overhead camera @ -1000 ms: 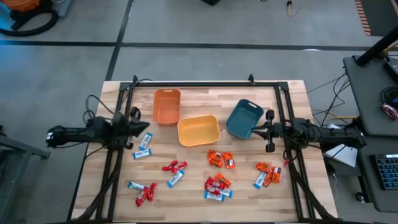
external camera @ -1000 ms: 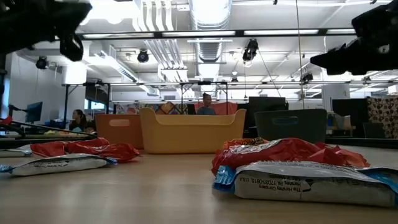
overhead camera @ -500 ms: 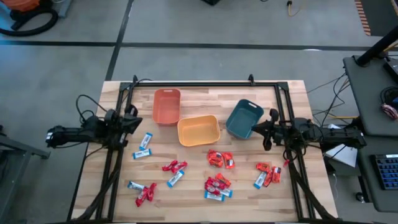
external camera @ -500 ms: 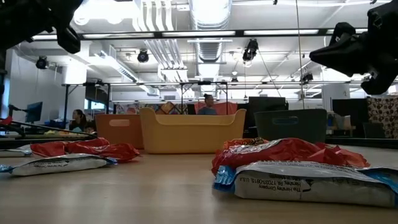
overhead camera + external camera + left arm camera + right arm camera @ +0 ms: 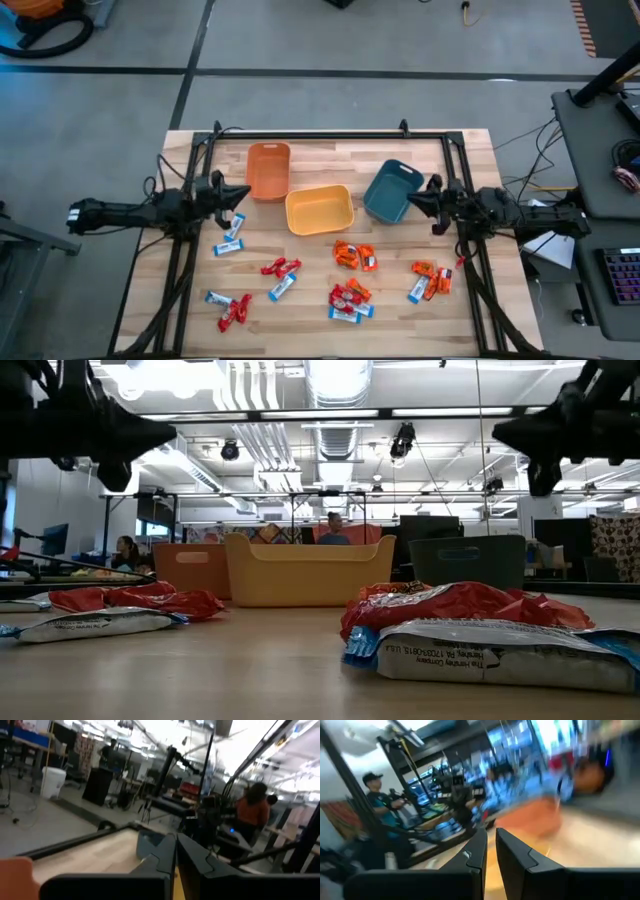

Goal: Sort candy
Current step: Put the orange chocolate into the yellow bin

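Basically nothing sorted yet, as we judge it. Nearest us the candy (image 5: 363, 293) lies scattered over the front half of the table (image 5: 330, 150): red wrappers, orange packets, blue-and-white bars, in loose clumps at left, middle and right. Mid-table, we see the left hand (image 5: 238, 193) clenched and carrying nothing, hanging above the left side near one blue bar; the right hand (image 5: 416, 200) pinched almost closed, also carrying nothing, just beside the teal bin (image 5: 392, 190). Farther back the yellow bin (image 5: 319, 211) and orange bin (image 5: 268, 169) show no candy inside. All pieces left to do.
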You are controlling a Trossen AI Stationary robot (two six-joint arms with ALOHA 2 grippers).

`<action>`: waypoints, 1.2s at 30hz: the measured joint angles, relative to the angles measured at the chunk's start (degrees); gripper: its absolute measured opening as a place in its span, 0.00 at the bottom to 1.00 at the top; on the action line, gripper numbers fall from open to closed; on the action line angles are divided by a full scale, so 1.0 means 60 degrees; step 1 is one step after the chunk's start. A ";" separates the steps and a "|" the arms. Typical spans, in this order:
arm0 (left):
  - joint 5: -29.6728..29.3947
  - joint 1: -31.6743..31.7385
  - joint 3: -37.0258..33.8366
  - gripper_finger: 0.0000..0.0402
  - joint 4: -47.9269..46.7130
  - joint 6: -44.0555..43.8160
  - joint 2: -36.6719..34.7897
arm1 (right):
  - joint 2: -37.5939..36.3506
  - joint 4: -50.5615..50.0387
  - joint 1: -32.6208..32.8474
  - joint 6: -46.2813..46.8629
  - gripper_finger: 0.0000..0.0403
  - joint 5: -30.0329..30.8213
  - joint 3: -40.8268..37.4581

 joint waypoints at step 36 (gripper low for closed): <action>0.0242 0.0000 0.1854 0.00 -0.1010 0.2325 0.2222 | 0.6030 -1.0035 0.0032 0.7258 0.08 -0.3470 0.6655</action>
